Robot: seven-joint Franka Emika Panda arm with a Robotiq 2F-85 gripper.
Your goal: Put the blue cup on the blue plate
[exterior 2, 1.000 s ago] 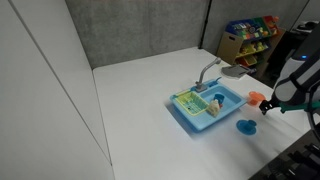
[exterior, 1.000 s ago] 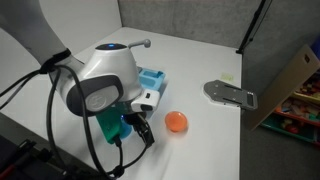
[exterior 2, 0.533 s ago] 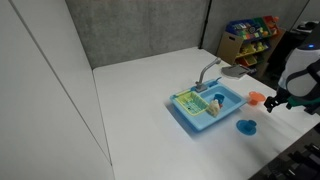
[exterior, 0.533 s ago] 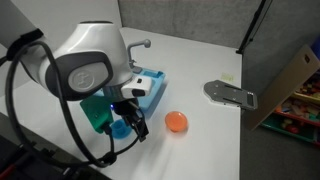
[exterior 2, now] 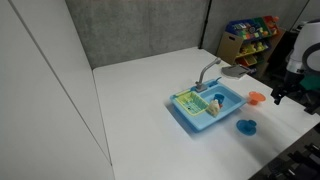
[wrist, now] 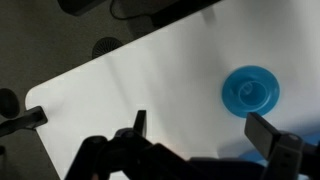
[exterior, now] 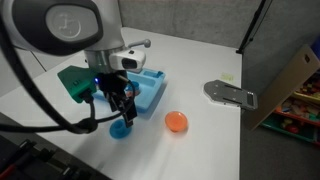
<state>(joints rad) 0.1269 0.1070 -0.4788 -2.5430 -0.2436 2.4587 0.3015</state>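
The blue plate (wrist: 250,90) lies on the white table, at the upper right of the wrist view. A small round blue cup (wrist: 247,89) appears to sit on the plate near its middle. The plate also shows in both exterior views (exterior: 120,131) (exterior 2: 246,126). My gripper (wrist: 205,135) is open and empty, raised above the table beside the plate. In the exterior views it hangs well above the plate (exterior: 125,108) (exterior 2: 279,97).
The light-blue toy sink (exterior: 148,90) (exterior 2: 208,106) with small items stands behind the plate. An orange plate (exterior: 176,122) (exterior 2: 256,97) lies nearby. A grey flat piece (exterior: 231,94) lies further off. The table edge runs close to the plate.
The arm has risen and pulled back from the blue plate. The gripper, low over the plate a second ago, now hangs above it, open.
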